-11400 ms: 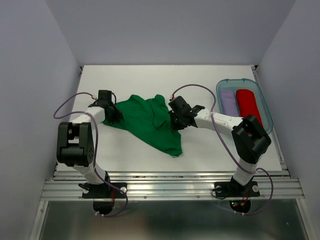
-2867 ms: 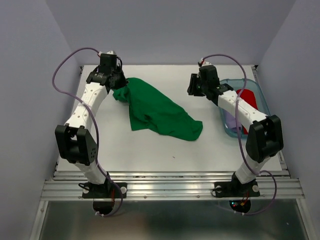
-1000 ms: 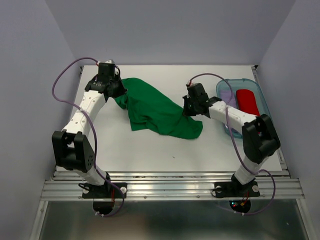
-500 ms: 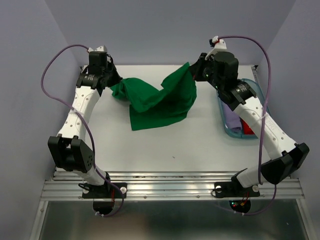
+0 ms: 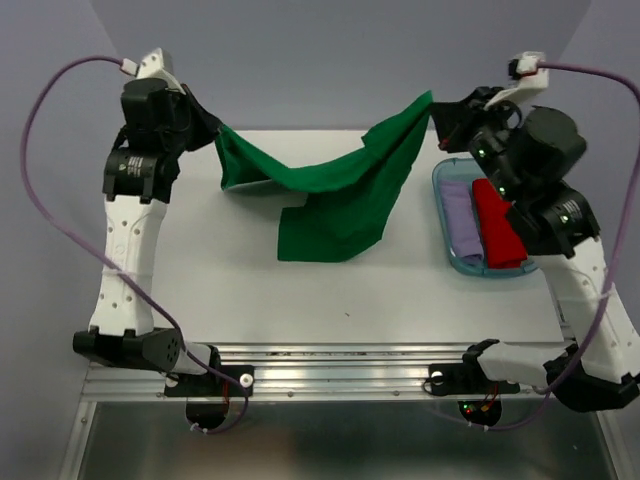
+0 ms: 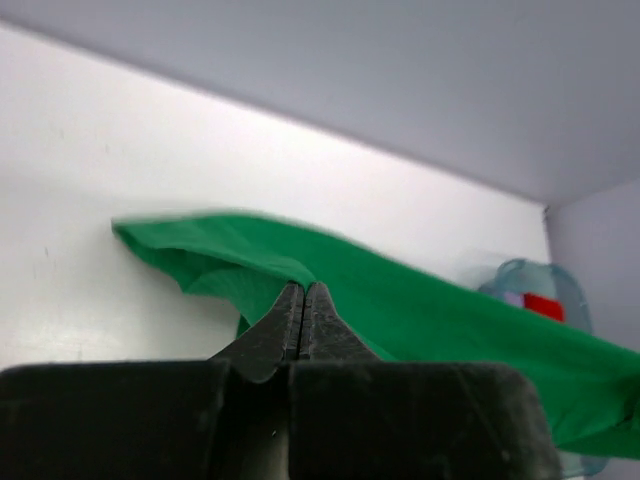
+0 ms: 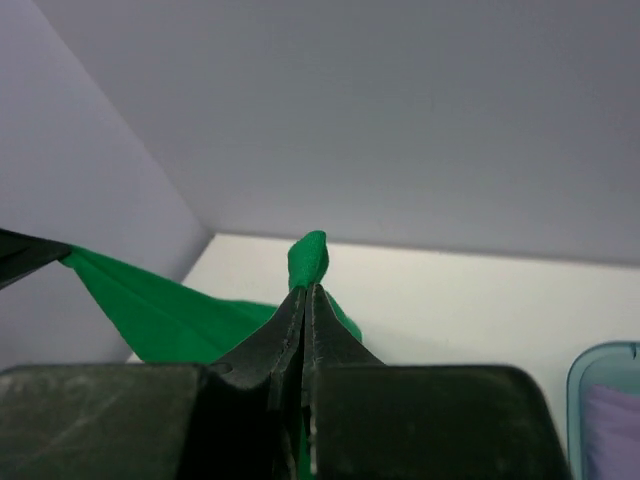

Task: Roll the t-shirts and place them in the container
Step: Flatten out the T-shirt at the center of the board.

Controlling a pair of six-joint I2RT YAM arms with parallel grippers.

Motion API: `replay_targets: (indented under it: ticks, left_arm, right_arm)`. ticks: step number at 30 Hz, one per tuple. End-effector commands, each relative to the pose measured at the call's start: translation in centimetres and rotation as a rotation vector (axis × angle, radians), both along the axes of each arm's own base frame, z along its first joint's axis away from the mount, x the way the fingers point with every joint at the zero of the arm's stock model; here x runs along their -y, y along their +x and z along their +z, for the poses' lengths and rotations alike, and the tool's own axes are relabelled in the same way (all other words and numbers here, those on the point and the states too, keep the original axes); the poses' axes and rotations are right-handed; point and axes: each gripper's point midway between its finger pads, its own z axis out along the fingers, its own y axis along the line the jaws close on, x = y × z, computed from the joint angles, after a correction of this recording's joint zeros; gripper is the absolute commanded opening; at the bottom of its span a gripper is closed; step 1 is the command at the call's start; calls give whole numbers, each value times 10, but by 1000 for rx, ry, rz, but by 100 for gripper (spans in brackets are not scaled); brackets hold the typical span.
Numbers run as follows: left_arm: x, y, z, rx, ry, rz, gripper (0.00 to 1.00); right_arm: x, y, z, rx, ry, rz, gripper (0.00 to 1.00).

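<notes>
There are three t-shirts, two claws and one tub. On the right side of the white tabletop sits the clear blue tub. One red t-shirt and one lilac t-shirt lie side by side in it. Farther back, one green t-shirt hangs in the air over the tabletop, stretched between the claws. The left claw pinches its left end and the right claw pinches its right end. A moment ago both claws were lower; now the green t-shirt is higher and pulled wider.
</notes>
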Motion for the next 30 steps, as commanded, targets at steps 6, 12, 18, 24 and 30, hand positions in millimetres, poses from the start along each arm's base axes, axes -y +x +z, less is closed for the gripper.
replay_targets:
  ticks: [6,12,18,24,30]
  left_arm:
    - [-27,-116,190,500,-30,60,0]
    - [-32,-171,234,660,-74,66,0]
    - [-36,-208,251,742,-98,67,0]
    - [-45,-185,219,652,-67,128,0]
    - [-51,-123,138,441,-6,194,0]
  right_arm:
    - [70,-97,121,346,163,-81,1]
    - [93,-147,162,480,232,-57,1]
    - [104,-178,186,577,276,-27,1]
    - [96,-151,176,546,253,-65,1]
    - [61,-57,121,372,105,-154,1]
